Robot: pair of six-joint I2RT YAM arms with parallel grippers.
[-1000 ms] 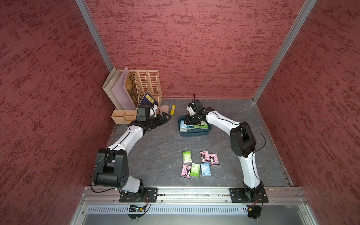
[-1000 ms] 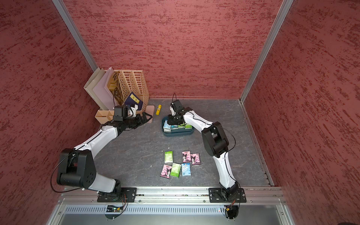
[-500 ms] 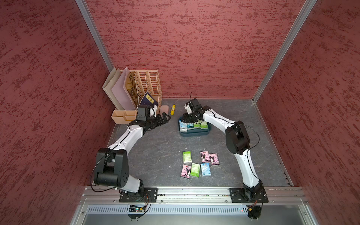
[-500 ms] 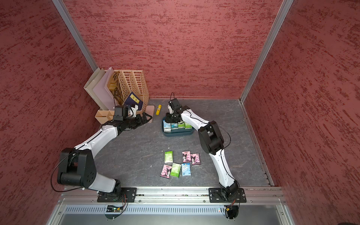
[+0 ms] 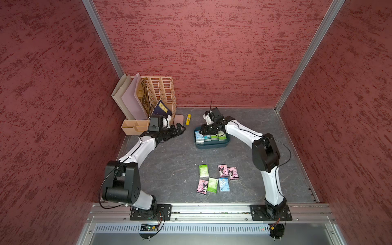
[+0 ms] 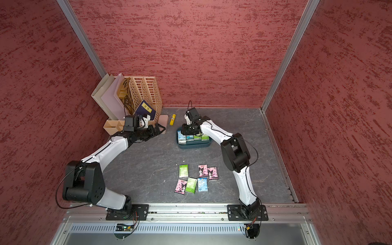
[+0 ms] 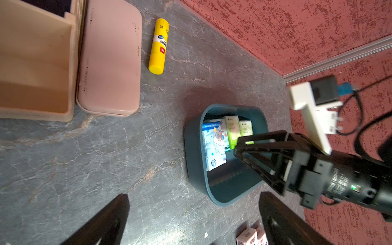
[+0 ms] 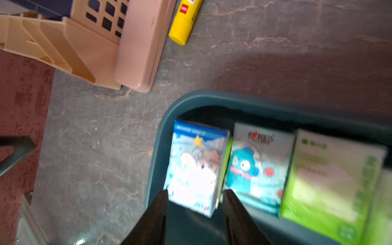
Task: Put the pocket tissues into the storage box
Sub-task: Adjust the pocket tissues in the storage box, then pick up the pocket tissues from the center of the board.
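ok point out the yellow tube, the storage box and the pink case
yellow tube [image 7: 158,45]: left wrist view, middle of its body
storage box [image 7: 192,152]: left wrist view, its outer side wall
pink case [image 7: 110,59]: left wrist view, middle of its flat top

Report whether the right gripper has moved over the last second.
Yes, slightly. The right gripper still sits toward the storage box's far rim, with the row of pocket tissues showing.

right gripper [image 8: 196,194] shifted sideways, over storage box [image 5: 212,146]
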